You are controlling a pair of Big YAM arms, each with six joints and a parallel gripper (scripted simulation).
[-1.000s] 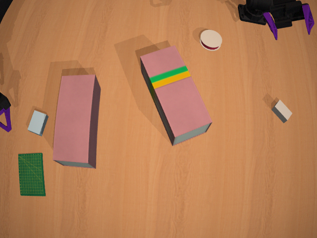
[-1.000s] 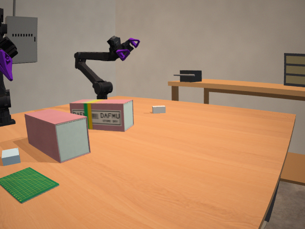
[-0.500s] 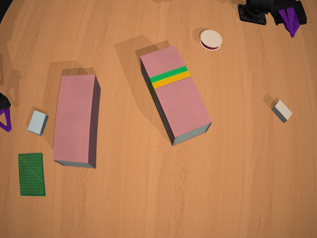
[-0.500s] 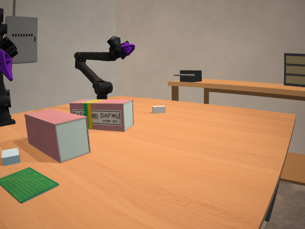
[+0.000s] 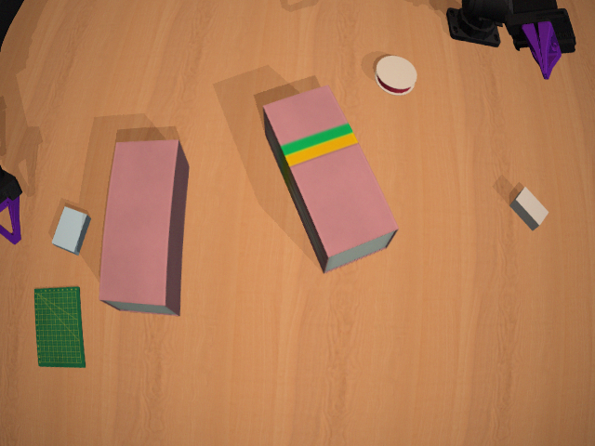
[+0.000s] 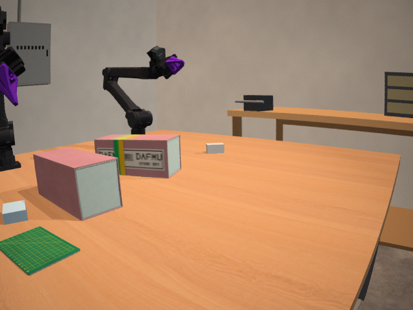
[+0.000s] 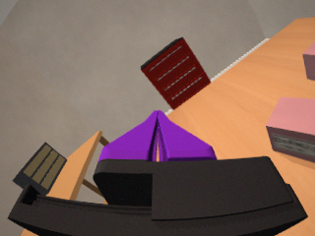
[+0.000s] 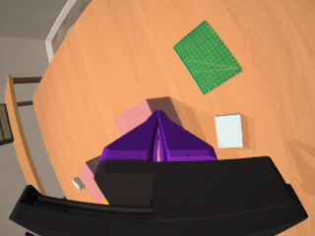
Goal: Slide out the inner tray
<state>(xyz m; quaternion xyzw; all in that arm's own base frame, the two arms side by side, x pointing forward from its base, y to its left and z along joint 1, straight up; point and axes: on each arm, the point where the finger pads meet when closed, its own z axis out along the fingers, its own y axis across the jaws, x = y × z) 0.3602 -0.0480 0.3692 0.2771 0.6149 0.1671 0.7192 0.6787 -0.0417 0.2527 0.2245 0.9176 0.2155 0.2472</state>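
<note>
The slide box with the green and yellow band [image 5: 329, 177] lies at the table's middle, also seen in the exterior view [image 6: 138, 155]. Its pale tray end [image 5: 360, 252] sits flush with the pink sleeve. The plain pink slide box [image 5: 141, 225] lies apart from it, nearer the front in the exterior view [image 6: 76, 181]. My left gripper [image 5: 546, 72] [image 6: 180, 63] is shut and empty, held high near its base, far from both boxes. My right gripper [image 5: 11, 235] [image 6: 13, 100] is shut and empty, held high beside the plain box. The wrist views show the left fingers [image 7: 157, 121] and the right fingers [image 8: 157, 118] closed together.
A pale blue block [image 5: 70, 229] and a green cutting mat [image 5: 59, 326] lie beside the plain box near my right gripper. A round spool [image 5: 395, 74] lies near the banded box's far end. A beige block [image 5: 528, 207] lies further off.
</note>
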